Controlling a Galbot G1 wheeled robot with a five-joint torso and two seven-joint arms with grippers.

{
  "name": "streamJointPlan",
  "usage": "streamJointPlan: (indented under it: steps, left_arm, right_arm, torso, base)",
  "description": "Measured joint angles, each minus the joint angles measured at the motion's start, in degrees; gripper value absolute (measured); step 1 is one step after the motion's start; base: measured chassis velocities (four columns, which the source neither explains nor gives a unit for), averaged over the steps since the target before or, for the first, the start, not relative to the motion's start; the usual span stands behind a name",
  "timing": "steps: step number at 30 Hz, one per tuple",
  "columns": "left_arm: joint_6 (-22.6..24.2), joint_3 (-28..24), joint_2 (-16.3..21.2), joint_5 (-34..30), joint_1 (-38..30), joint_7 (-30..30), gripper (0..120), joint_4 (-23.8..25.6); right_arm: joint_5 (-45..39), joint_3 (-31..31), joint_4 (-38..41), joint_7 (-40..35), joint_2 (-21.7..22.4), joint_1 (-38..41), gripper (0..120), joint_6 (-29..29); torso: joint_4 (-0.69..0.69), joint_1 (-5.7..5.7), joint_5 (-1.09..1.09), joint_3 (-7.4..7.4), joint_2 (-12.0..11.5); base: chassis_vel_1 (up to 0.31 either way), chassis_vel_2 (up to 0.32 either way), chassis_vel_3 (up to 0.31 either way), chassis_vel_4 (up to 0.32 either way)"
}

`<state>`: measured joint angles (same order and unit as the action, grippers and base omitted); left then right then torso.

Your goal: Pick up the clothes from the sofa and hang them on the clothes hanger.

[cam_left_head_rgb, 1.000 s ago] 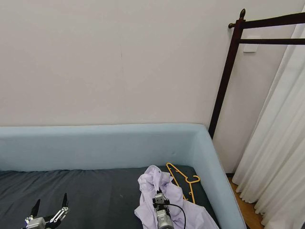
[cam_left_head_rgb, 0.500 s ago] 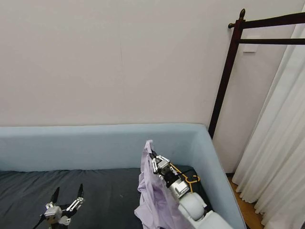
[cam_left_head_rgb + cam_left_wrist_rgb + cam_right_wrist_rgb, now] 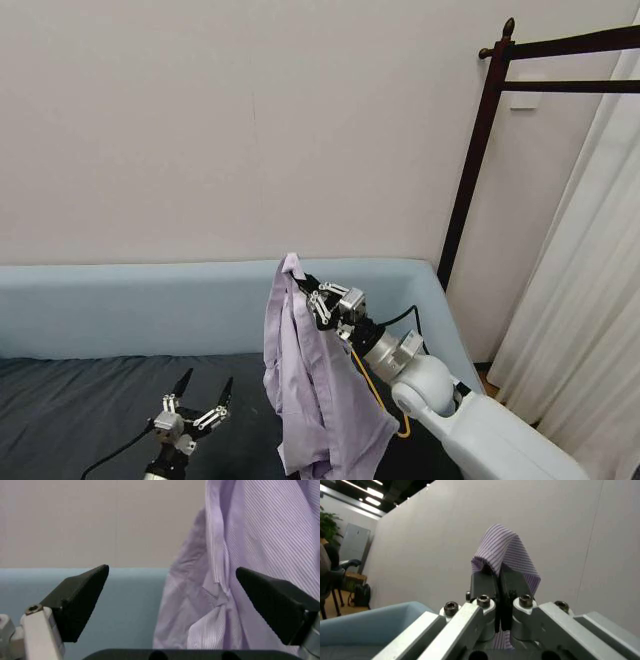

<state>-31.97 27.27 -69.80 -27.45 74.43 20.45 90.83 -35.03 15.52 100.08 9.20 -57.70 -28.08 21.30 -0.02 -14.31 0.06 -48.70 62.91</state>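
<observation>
A lilac striped shirt [image 3: 310,390] hangs in the air over the sofa's right half, pinched at its top by my right gripper [image 3: 305,293], which is shut on the fabric [image 3: 506,551]. The same shirt [image 3: 250,573] drapes in front of the left wrist camera. My left gripper [image 3: 200,395] stands open low over the dark seat, left of the shirt, its two dark fingers [image 3: 80,596] spread with nothing between them. An orange hanger [image 3: 400,425] lies on the seat behind the right arm, mostly hidden. The dark wooden clothes rack [image 3: 480,150] stands at the right, past the sofa's arm.
The sofa has a pale blue backrest [image 3: 150,300] and a dark grey seat [image 3: 70,410]. White curtains [image 3: 590,330] hang at the far right beside the rack. A plain wall runs behind the sofa.
My right gripper has lifted the shirt from the seat up to backrest height, so it now hangs free. My left gripper has risen and shifted right toward the shirt.
</observation>
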Motion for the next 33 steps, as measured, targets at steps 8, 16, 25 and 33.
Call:
streamJointPlan:
  steps: [8, 16, 25, 33]
  left_arm:
    - [1.49, -3.99, 0.60, 2.43, -2.92, -1.72, 94, 0.06]
    - [1.55, -4.76, -1.50, 5.29, -4.22, -6.67, 66, -1.01]
    - [1.41, -4.17, -3.14, 6.08, -3.07, -6.09, 34, -0.48]
    - [1.37, -2.76, -3.78, 6.17, -1.95, -3.58, 39, 0.67]
  right_arm:
    - [-0.86, 0.05, 1.51, 0.21, -0.86, 1.09, 0, -0.26]
    - [-1.25, 0.75, 4.25, 0.75, -1.33, 1.02, 0, -0.69]
    - [-1.00, 2.10, 4.94, 0.98, -2.10, 1.10, 0, -1.11]
    - [-0.78, 3.16, 3.93, 1.20, -3.52, 2.12, 0, -1.14]
  torso:
    - [-0.01, 0.00, 0.00, 0.00, 0.00]
    - [0.00, 0.00, 0.00, 0.00, 0.00]
    - [-0.01, 0.01, 0.00, 0.01, 0.00]
    - [0.00, 0.00, 0.00, 0.01, 0.01]
  base:
    - [0.000, 0.000, 0.000, 0.000]
    - [0.000, 0.000, 0.000, 0.000]
    - [0.000, 0.000, 0.000, 0.000]
    - [0.000, 0.000, 0.000, 0.000]
